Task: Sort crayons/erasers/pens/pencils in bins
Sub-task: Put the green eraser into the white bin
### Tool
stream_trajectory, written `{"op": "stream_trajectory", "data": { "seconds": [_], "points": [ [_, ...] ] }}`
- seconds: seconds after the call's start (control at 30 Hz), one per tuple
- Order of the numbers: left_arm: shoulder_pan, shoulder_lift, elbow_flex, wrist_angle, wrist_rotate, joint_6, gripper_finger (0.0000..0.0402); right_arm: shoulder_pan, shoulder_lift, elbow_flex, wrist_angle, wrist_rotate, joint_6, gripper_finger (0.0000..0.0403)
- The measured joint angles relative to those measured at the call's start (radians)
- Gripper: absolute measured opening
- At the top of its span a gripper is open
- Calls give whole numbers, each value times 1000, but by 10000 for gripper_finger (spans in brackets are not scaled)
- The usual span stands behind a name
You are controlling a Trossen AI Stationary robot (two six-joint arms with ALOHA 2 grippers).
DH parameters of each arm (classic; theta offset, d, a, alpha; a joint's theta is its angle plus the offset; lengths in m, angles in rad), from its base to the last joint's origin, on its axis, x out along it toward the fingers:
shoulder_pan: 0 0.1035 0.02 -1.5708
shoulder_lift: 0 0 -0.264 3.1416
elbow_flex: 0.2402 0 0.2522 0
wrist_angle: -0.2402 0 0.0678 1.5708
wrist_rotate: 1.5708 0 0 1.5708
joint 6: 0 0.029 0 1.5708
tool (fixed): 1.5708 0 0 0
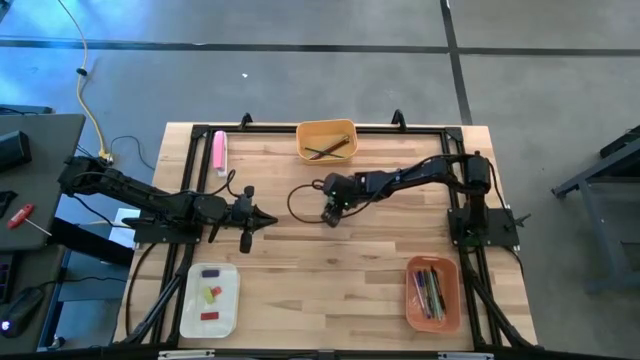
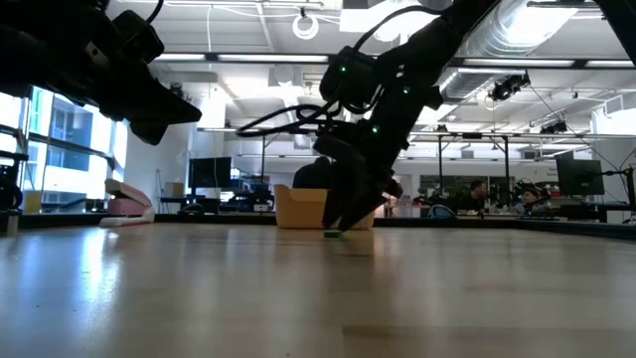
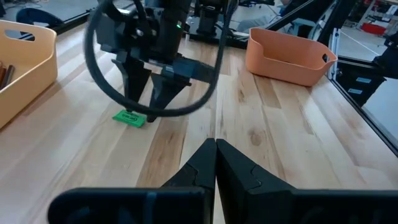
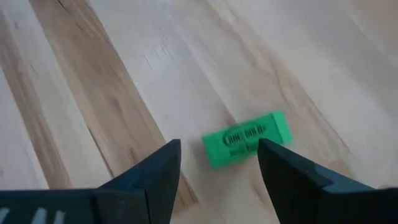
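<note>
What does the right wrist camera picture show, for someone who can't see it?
A small green eraser lies on the wooden table, just ahead of the right pincer. Its two dark fingers are open, one on each side, not touching it.

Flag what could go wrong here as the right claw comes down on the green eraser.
1. The green eraser lies skewed between the open fingers of the right claw, nearer one finger; closing could twist it or push it away instead of gripping it.
2. The eraser lies flat on the table, so the fingertips may scrape the wood.
3. The shut left claw waits close by, so a wide swing could bring the arms together.
</note>
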State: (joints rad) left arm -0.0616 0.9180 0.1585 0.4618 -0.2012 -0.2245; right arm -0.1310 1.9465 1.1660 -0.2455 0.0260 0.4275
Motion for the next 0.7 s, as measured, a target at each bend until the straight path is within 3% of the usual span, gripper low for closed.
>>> {"op": "stream_trajectory", "data": {
  "seconds": [0.3, 0.53, 0.7],
  "points": [
    [0, 0, 0, 0, 0, 0, 0, -15, 0, 0, 35, 10, 31, 207],
    [0, 0, 0, 0, 8, 11, 0, 9, 0, 0, 10, 123, 171, 207],
    [0, 0, 0, 10, 7, 18, 0, 55, 0, 0, 33, 259, 253, 207]
  ]
}}
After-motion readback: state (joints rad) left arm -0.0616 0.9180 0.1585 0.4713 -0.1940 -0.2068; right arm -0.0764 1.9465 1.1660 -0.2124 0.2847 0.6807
